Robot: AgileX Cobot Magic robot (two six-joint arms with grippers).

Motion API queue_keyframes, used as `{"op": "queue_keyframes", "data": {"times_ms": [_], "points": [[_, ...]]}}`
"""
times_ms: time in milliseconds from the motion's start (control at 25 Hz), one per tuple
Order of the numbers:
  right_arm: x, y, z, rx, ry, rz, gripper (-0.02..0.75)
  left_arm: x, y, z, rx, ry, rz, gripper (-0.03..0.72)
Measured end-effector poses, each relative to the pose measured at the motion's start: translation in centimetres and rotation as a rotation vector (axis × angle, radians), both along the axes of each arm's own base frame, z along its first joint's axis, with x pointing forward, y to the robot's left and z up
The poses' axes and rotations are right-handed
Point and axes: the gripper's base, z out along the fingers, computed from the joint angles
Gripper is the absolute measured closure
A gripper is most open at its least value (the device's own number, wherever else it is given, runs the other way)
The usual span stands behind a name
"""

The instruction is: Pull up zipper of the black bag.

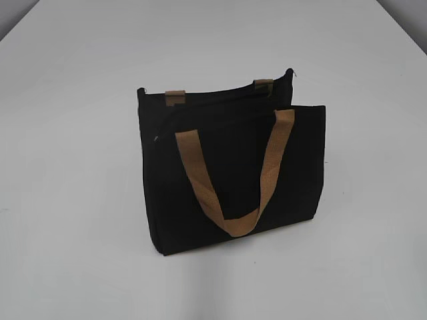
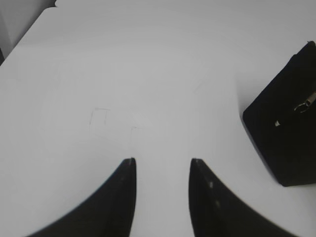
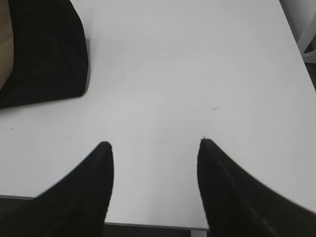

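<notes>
The black bag (image 1: pixel 227 170) stands upright in the middle of the white table, one tan strap handle (image 1: pixel 233 180) hanging down its front. The zipper (image 1: pixel 220 107) runs along its top edge; a small silvery pull (image 1: pixel 155 139) hangs at the left end. In the left wrist view the bag's end (image 2: pixel 284 128) shows at the right with the metal pull (image 2: pixel 303 104). My left gripper (image 2: pixel 162 160) is open and empty, well left of the bag. My right gripper (image 3: pixel 154 143) is open and empty, right of the bag (image 3: pixel 44 49). Neither gripper shows in the exterior view.
The white table (image 1: pixel 67 200) spreads around the bag. Its near edge (image 3: pixel 148 224) shows just under my right gripper. Faint pencil marks (image 2: pixel 101 116) lie on the surface ahead of my left gripper.
</notes>
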Motion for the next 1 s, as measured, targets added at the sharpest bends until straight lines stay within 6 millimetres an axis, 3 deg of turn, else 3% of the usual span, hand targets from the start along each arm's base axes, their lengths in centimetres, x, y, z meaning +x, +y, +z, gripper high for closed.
{"op": "queue_keyframes", "data": {"times_ms": [1000], "points": [[0.00,0.04,0.00,0.005,0.000,0.004,0.313,0.00,0.00,0.00,0.000,0.000,0.000,0.411]]}}
